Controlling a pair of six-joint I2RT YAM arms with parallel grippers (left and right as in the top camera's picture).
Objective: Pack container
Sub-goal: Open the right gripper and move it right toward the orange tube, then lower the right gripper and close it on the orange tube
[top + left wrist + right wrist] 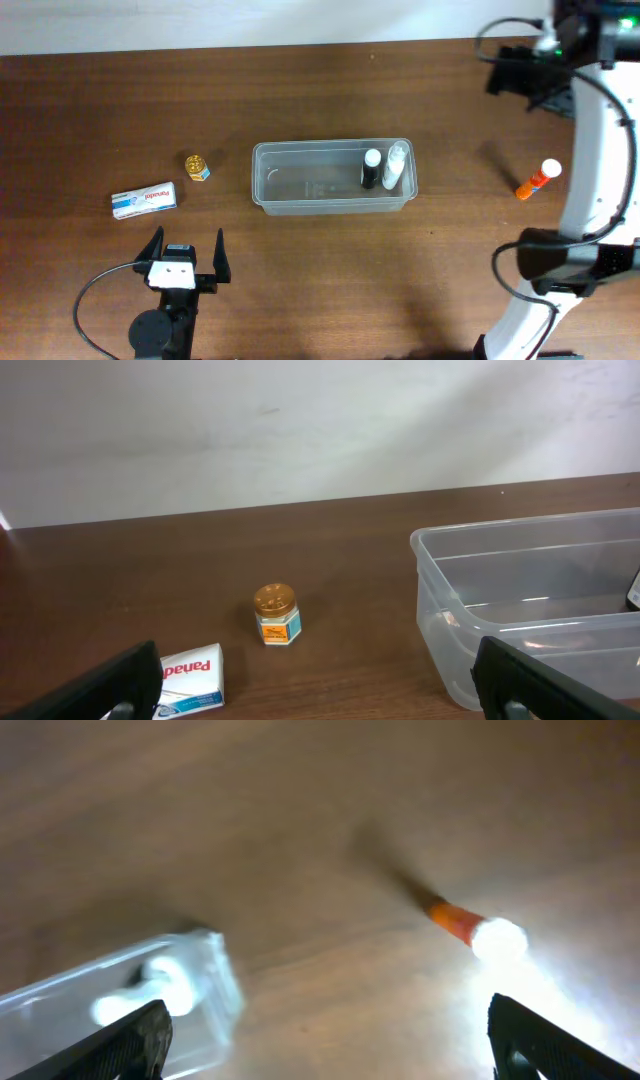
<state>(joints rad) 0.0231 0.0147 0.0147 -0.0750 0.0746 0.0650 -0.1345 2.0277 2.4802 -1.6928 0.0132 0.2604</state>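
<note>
A dark wooden counter (80, 110) is seen from above, with a robot arm at each side.

At the left, a white and blue Panadol box (144, 200) lies flat. Just to its right and a little farther back stands a small jar with a gold lid (197, 166). Nearer than both, at the near edge, sits the left arm (165, 320). The left jaws are spread wide and empty, facing the far side of the counter.

In the centre is the container (333, 176), a clear rectangular tub with its long side running left to right. Two things sit side by side at its right end: a black bottle with a white cap (371, 168) and a pale bottle (396, 165). Whether they stand or lie is hard to tell. The rest of the tub is bare.

Well to the right, an orange tube with a white cap (538, 180) stands on the counter, apart from the tub.

The right arm (600, 150) runs along the right edge up to the far right corner. The right jaws stand wide apart with nothing between them. Its blurred wrist view looks down at the orange tube and the tub's right end.

The packing looks partly done: two things are in, and the box, jar and tube are not yet packed.
</note>
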